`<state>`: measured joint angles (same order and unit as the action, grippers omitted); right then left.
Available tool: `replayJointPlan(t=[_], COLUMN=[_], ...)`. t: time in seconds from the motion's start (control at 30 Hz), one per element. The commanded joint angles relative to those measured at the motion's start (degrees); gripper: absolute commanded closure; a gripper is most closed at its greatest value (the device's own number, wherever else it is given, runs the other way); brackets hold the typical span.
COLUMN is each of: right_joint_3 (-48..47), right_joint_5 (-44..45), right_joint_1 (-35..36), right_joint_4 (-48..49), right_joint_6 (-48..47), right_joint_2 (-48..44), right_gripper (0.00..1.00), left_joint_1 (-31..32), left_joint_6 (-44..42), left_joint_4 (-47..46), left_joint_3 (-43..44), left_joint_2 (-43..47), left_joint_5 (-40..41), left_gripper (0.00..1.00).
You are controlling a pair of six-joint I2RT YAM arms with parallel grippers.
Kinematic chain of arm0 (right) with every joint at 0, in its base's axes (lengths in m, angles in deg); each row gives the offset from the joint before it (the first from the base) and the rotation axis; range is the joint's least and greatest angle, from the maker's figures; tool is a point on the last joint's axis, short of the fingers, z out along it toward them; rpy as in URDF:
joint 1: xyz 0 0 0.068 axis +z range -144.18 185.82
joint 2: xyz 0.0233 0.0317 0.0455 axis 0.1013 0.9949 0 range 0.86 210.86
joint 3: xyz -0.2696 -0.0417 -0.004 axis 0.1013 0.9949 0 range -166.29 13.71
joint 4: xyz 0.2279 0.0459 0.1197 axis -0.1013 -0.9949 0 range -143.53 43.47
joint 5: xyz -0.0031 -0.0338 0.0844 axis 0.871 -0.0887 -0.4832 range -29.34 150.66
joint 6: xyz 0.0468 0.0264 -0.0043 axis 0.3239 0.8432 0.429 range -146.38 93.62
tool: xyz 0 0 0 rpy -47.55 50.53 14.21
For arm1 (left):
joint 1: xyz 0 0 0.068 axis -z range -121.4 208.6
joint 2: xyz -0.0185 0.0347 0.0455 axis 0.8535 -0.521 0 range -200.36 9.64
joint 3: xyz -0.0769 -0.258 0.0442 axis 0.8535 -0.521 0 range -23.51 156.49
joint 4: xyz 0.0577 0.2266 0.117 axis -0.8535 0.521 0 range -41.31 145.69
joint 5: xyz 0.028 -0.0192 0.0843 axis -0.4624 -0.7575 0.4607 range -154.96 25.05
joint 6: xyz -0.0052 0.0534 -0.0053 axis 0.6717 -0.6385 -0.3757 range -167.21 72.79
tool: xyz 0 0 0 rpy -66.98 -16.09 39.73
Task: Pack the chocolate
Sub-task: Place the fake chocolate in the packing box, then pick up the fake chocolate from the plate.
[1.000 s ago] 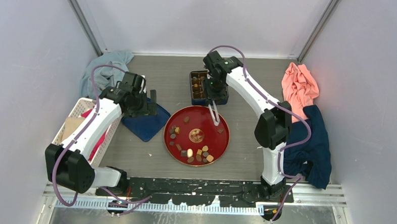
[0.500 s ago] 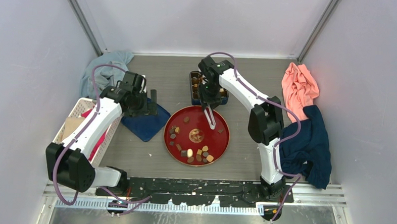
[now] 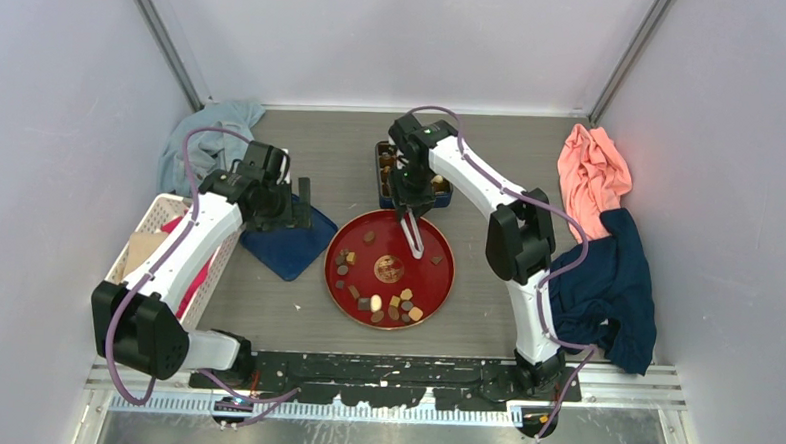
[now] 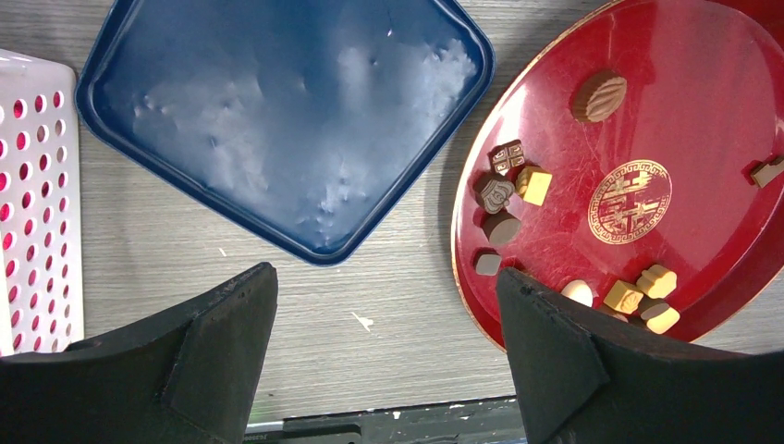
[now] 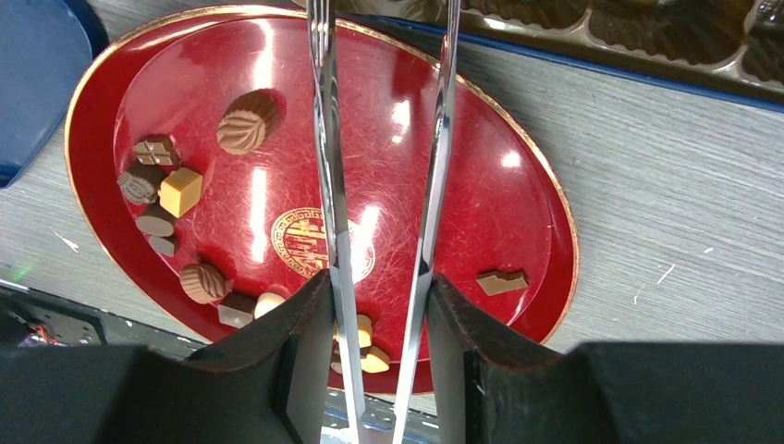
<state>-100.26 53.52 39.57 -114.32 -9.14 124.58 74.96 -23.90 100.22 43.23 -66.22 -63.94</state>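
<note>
We see most of the chocolate (image 5: 245, 120) lying loose on the red plate (image 3: 442, 274) in the middle of the tabletop (image 3: 332, 149). The pieces sit mostly along the plate's left and near sides, and one is alone by its right rim. The box (image 5: 601, 28) sits just past the plate, toward the far edge. We cannot tell how many pieces are in it, because the arm hides most of it. We think the job has only just begun, with lots left to move.

The right gripper (image 5: 379, 287) is squeezed onto thin metal tongs (image 5: 324, 139), and we see no piece between them. The left gripper (image 4: 384, 277) is wide open, holding nothing, above the blue lid (image 4: 277, 120).
</note>
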Motion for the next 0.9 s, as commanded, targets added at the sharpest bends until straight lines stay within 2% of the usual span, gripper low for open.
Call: replayJointPlan(t=[0.0,0.3,0.87], right_joint_3=[-3.84,-4.51,-0.01], right_joint_5=[-1.17,-1.67,-0.26], right_joint_1=[0.39,1.04,1.13], right_joint_4=[-0.22,-0.75,0.38], right_joint_6=[-0.91,-0.97,-0.07], right_joint_2=[-0.62,-0.52,-3.24], right_gripper=[0.77,0.75,0.74], left_joint_1=[-0.35,-0.36,-0.36], left_joint_6=[-1.07,-1.07,-0.64], left_joint_4=[-1.1,-0.89,-1.08], left_joint_3=[2.39,2.01,1.12], left_joint_2=[0.31,0.79,1.98], left_joint_5=[0.74,0.91,0.74], left_gripper=[0.11,0.11,0.11])
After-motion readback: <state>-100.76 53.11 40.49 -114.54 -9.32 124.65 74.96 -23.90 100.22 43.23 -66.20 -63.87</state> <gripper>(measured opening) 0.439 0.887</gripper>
